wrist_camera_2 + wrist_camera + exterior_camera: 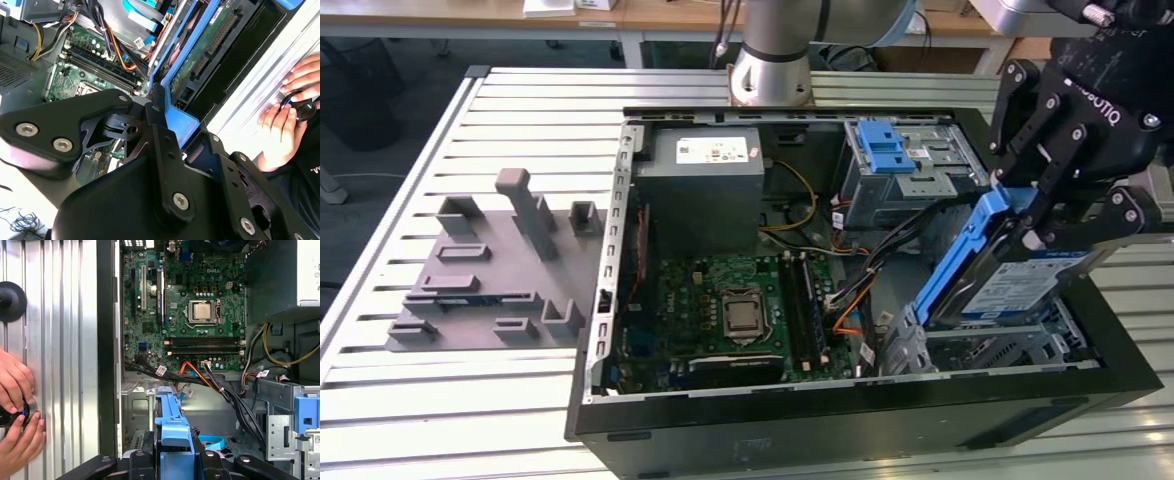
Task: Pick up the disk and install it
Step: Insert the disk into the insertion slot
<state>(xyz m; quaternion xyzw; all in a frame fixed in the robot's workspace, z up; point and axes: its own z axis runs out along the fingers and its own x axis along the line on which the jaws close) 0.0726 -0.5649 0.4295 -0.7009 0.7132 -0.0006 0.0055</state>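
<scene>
Gripper [1034,235] clamped on the disk [1021,285], fingers on its blue rails. Disk hangs steeply tilted, label facing out, over the corner of the open computer case [854,415] at the exterior view's right. Its low end is at the bare metal drive bay [987,350]; can't tell if they touch. In the first wrist view a blue rail of the disk [172,425] runs out from the gripper [172,462]; in the second wrist view the disk's green underside [210,40] shows.

Beyond, cable bundle [881,250], then motherboard [720,310] flat in the case. Further back, grey power supply [707,175] and a drive cage with blue latch [894,150]. Grey fixture block [494,270] sits on the slatted tabletop [454,400], close beside the case. A person's hands [17,415] hold a small black round object beside the case.
</scene>
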